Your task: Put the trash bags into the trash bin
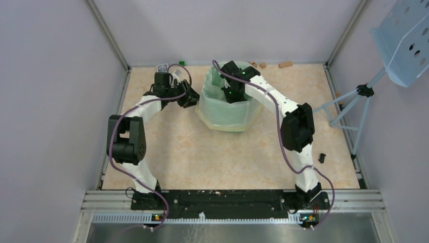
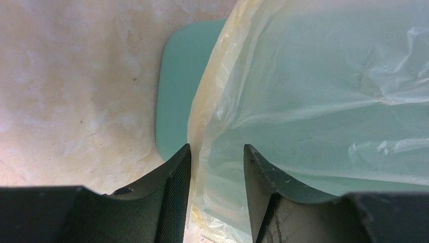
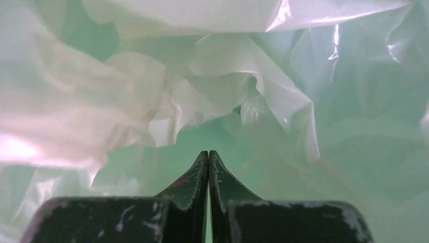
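Your trash bin (image 2: 177,91), far middle of the table (image 1: 202,157), had the pale-yellow trash bag (image 1: 225,110) draped over its mouth, your left gripper (image 2: 216,152) at its left side, jaws partly apart astride the bag's rim, your right gripper (image 3: 208,154) inside, jaws pressed together.

No legible text anywhere.

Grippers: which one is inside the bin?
The right gripper: it's down inside the lined trash bin, jaws shut. The left gripper is outside, by the bin's wall, jaws apart with the rim of the trash bag between them.
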{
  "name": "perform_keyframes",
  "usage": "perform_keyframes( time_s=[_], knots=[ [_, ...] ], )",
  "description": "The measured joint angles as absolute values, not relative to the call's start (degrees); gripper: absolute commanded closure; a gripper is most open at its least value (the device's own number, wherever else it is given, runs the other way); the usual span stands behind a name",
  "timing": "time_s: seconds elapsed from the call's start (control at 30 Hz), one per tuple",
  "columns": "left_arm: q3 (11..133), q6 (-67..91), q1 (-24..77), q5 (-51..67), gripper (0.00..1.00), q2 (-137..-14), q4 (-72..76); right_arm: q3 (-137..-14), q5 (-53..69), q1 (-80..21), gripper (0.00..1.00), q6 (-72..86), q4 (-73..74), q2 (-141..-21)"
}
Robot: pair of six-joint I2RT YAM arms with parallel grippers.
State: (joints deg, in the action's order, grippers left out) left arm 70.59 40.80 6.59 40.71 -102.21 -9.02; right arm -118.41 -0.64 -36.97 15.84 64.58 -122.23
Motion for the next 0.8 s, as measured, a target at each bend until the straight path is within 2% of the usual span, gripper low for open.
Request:
perform_keyframes(
  time_s=[0.27, 0.4, 0.8],
  knots=[
    [70.59, 41.06, 7.68, 40.97, 0.52, -102.21, -7.62, -116.75, 0.45, -36.82, 1.0, 16.82, 61.98, -128.2],
    [70.54, 40.77, 8.19, 41.21, 0.52, -102.21, -7.01, -112.03, 2.46, -36.47, 1.0, 17.67, 59.11, -132.35],
    [69.95, 40.1, 8.58, 41.78, 0.52, -102.21, -6.44, -109.47, 5.67, -36.07, 1.0, 19.64, 57.93, -131.07]
  ],
)
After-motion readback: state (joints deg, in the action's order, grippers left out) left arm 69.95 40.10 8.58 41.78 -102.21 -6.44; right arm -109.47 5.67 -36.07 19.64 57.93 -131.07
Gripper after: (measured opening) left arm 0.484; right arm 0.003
